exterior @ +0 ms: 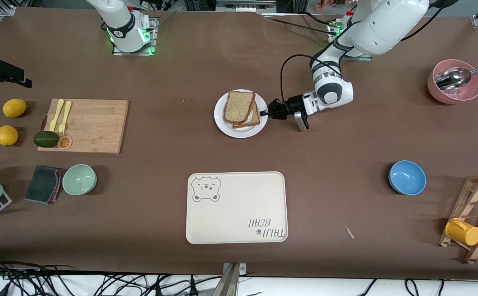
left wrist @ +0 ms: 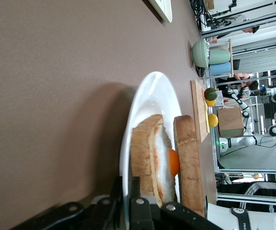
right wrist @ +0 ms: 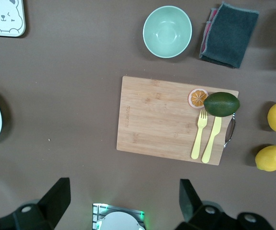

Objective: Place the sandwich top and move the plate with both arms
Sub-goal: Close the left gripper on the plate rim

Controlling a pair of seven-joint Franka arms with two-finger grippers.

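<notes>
Status check from my station. The sandwich top (exterior: 239, 106) already lies on the egg slice (exterior: 250, 119), leaning slightly off square, and both sit on the plate (exterior: 228, 126) near the middle of the counter (exterior: 346, 164). In the left wrist view the top slice (left wrist: 189, 163) stands over the orange yolk (left wrist: 174, 162) with the lower slice (left wrist: 145, 158) beneath it, so I judge the placing step done.

The left gripper (exterior: 268, 111) is at the plate's rim on the side toward the left arm's end of the counter, and its jaws have closed down on that rim (left wrist: 126, 158). I read this as the grip for the move.

The right gripper (right wrist: 123, 201) is high over the cutting board (right wrist: 171, 120), jaws spread wide and holding nothing; that arm waits.

What is left, by my judgement: the right arm takes the plate's free edge, then both arms carry the plate, probably to the tray (exterior: 239, 213), which lies nearer the front camera.
</notes>
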